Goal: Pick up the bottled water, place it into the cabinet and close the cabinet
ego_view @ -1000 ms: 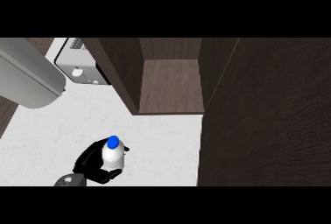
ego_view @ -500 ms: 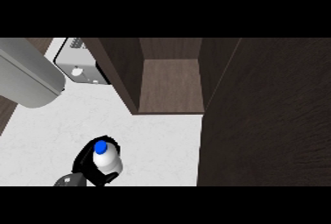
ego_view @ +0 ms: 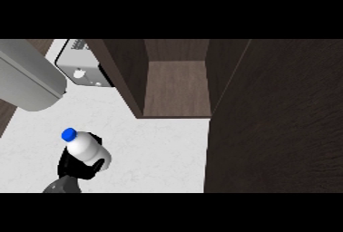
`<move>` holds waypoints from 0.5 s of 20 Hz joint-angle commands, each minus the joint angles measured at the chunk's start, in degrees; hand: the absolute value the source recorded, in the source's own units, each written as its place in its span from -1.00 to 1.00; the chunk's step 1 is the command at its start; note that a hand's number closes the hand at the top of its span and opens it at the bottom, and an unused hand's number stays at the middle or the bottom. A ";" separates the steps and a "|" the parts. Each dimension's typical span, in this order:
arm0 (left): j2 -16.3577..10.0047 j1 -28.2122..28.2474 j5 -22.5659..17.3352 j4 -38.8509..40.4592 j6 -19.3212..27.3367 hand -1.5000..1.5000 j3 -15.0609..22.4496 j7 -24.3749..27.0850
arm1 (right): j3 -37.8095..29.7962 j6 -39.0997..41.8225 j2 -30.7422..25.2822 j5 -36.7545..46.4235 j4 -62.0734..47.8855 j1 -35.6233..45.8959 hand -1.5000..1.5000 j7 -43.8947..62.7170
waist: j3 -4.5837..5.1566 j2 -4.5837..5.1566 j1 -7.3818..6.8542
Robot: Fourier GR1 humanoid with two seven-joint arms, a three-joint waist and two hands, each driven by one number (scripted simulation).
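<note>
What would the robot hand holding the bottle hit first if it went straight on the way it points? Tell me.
Probably the cabinet wall. The robot hand, curled round the bottle, points up the view and slightly right, over bare counter. Depth is unclear, so this is a guess.

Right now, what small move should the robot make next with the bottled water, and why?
Probably carry the bottled water up and to the right, toward the cabinet. The hand is curled round it over the counter at the view's lower left, well short of the cabinet, and the door stands open, so the way in looks free.
</note>
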State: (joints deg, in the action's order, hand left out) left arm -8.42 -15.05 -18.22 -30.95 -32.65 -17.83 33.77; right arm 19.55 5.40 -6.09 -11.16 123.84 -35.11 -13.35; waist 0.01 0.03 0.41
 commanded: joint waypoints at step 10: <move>5.23 7.97 -6.57 -23.34 4.16 1.00 4.38 -13.73 | 2.99 -1.87 -0.07 2.11 0.81 -1.13 -1.00 -0.19 | -0.08 -0.33 -0.68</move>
State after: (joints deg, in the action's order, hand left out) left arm -4.70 -11.30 -23.36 -43.97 -30.95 -15.73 26.04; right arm 20.04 5.05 -6.81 -11.65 123.77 -35.08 -13.41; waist -0.03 -0.16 0.00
